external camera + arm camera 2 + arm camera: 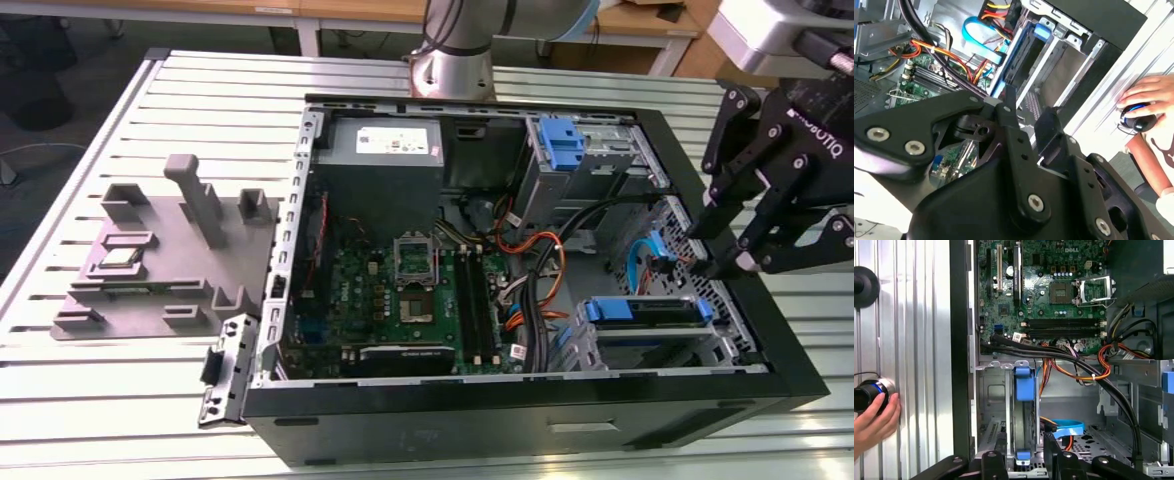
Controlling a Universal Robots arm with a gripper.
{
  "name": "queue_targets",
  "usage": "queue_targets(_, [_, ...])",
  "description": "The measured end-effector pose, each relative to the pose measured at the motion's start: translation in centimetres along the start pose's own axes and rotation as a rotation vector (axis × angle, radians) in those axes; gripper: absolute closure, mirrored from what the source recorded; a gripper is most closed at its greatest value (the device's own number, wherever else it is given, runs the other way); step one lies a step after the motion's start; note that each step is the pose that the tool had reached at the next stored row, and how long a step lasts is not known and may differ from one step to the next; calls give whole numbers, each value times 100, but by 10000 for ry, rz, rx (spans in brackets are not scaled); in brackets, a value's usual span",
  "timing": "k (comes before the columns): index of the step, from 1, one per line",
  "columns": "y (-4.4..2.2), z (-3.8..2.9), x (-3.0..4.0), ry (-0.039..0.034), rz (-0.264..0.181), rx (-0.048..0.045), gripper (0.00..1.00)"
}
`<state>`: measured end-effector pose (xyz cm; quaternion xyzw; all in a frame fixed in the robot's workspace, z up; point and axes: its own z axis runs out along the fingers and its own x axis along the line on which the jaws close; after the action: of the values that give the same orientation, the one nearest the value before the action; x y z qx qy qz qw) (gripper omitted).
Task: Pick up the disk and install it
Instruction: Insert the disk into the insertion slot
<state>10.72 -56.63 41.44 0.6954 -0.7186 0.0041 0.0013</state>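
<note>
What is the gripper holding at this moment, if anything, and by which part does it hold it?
Nothing, it seems. The gripper has its fingers apart with a free gap between them, while the disk stands in the drive cage.

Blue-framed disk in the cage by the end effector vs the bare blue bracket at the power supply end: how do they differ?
The grey disk in its blue plastic frame runs side to side in the exterior view; the bare blue plastic bracket runs top to bottom. The disk sits nearest the open black end effector; the bracket sits far from it, toward the grey power supply box. Both are blue plastic, in metal bays.
</note>
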Motion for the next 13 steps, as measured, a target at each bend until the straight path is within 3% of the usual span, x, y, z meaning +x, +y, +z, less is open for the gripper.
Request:
queue_targets(5, [1,11,0,-2,-2,1,58])
queue_targets(13, [49,165,0,-9,1,67,58])
